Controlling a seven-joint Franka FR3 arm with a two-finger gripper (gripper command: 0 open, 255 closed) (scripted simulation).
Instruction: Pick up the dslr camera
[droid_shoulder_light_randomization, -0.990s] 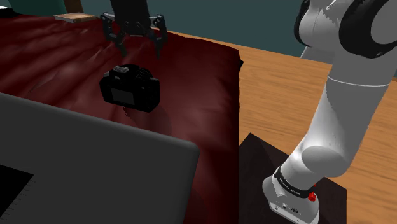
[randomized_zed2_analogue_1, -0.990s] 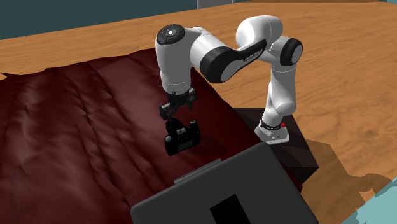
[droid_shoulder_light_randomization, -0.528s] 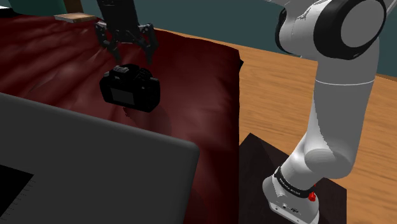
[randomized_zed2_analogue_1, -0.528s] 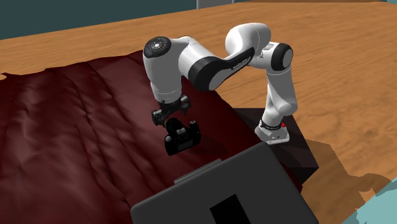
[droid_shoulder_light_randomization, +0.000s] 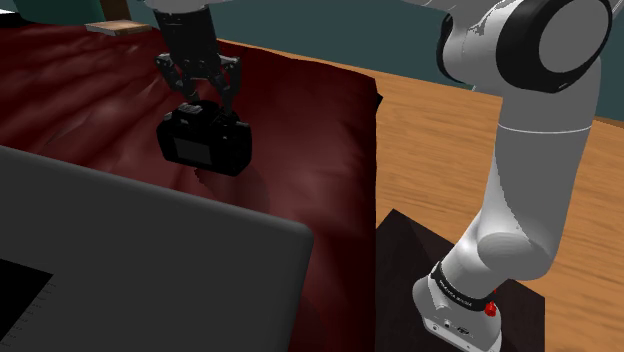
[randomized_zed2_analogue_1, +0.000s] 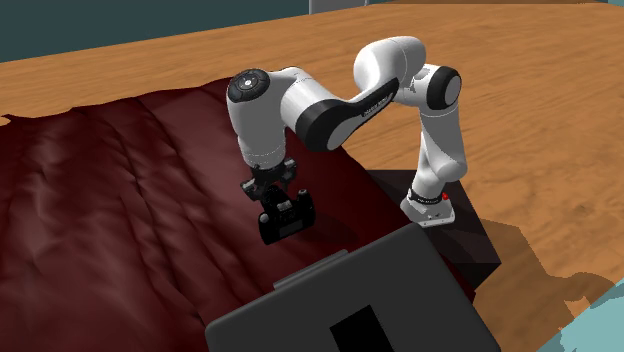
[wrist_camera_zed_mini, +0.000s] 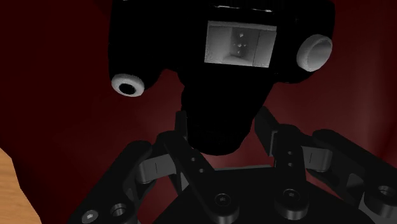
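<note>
- the camera (droid_shoulder_light_randomization: 205, 145) is seen standing upright on the dark red blanket (droid_shoulder_light_randomization: 320, 150).
- the gripper (droid_shoulder_light_randomization: 205, 92) is held above the blanket, right over the camera's top.
- its fingers are spread apart, with the camera's lens between them; contact cannot be told.

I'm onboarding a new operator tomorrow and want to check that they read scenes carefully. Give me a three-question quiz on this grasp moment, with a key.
1. True or false: the black camera is held clear of the dark red cloth.
2. Multiple choice: the fingers of the gripper are A) shut together, B) apart, one on either side of the camera's lens, C) clasped on a lens cap.
3. Fill in: the grey slab lies at the shoulder view's lower ____.
Key: 1 false, it rests on the cloth; 2 B; 3 left.
</note>
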